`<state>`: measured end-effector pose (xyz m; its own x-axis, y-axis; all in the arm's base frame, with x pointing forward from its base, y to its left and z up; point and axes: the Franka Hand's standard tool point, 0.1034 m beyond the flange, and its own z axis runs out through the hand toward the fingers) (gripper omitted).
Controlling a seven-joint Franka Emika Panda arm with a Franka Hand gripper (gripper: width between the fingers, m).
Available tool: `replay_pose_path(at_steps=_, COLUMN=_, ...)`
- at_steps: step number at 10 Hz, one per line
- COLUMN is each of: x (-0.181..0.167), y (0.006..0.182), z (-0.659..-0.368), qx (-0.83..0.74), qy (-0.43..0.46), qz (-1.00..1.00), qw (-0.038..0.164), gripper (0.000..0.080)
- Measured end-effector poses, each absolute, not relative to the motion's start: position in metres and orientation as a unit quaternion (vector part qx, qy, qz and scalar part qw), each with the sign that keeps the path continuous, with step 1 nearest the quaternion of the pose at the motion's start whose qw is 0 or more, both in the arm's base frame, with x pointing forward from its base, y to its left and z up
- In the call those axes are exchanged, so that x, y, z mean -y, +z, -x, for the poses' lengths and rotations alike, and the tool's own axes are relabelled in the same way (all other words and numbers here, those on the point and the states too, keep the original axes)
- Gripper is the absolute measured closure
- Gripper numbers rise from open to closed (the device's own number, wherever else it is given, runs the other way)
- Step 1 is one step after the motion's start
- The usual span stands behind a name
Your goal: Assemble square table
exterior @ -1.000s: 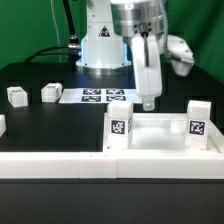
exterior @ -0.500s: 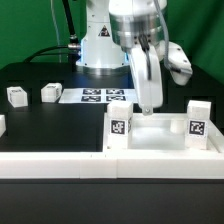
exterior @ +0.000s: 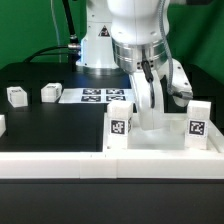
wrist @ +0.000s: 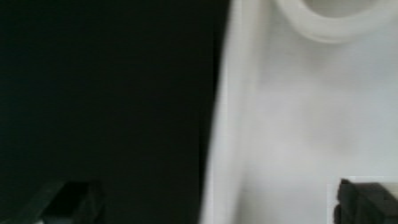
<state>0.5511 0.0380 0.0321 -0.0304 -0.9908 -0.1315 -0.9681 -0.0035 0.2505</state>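
Note:
The square table's white slab lies by the front wall, with a tagged leg upright at its near corner on the exterior view's left and another on the exterior view's right. My gripper hangs low over the slab's far edge. In the wrist view the gripper is open and holds nothing. One dark fingertip is over the black table and the other fingertip over the white slab. A round corner socket shows there. Two loose legs lie on the exterior view's left.
The marker board lies behind the slab near the robot's base. A long white low wall runs along the front. Another small white piece sits at the exterior view's left edge.
The arm has come down and towards the slab, so the open gripper now sits low at the slab's far edge. The loose legs have not moved.

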Motion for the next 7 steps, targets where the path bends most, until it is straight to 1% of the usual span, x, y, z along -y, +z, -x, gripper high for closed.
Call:
replay_pose_path(at_steps=1, x=-0.036, y=0.036, z=-0.555, qx=0.718, qy=-0.088, qz=-0.690, qw=0.013, gripper=0.0151)
replay_pose_path(at_steps=2, x=-0.039, y=0.036, z=-0.550, qx=0.719, qy=-0.064, qz=-0.692, qw=0.004, gripper=0.0151)
replay_pose_path(at_steps=4, x=-0.048, y=0.031, z=-0.545, qx=0.713, qy=-0.064, qz=-0.698, qw=0.009, gripper=0.0151)
replay_pose_path(at_steps=7, x=-0.055, y=0.022, z=-0.535, qx=0.705, qy=-0.086, qz=-0.704, qw=0.029, gripper=0.0151)
